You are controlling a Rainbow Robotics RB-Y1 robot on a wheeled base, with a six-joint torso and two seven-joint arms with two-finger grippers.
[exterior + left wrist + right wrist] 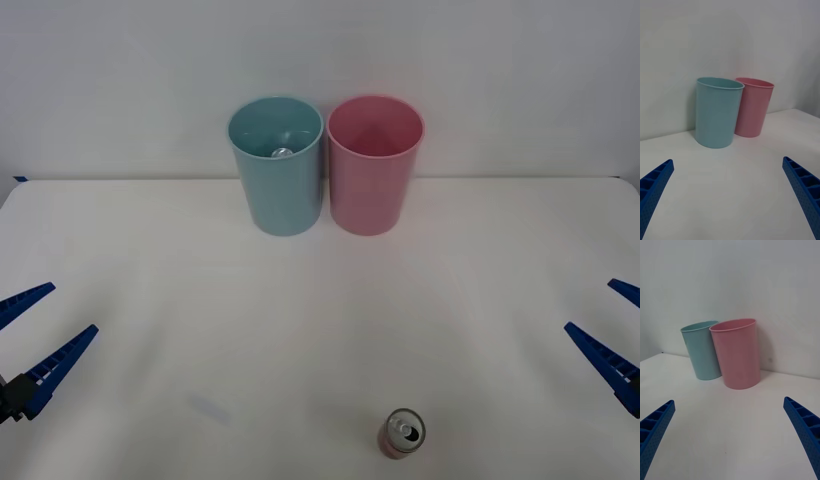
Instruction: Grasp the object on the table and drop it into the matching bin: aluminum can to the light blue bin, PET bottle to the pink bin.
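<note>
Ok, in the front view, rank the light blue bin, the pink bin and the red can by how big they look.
1. Light blue bin and pink bin: same apparent size, tied.
2. Red can: far smaller, though nearest the camera.

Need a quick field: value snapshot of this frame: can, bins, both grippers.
aluminum can: upright on the table, near front edge, right of centre, ungrasped
light blue bin: upright at back, a silver can top visible inside
pink bin: upright, right beside the light blue bin
left gripper: open, at the left edge, away from the can
right gripper: open, at the right edge, away from the can
</note>
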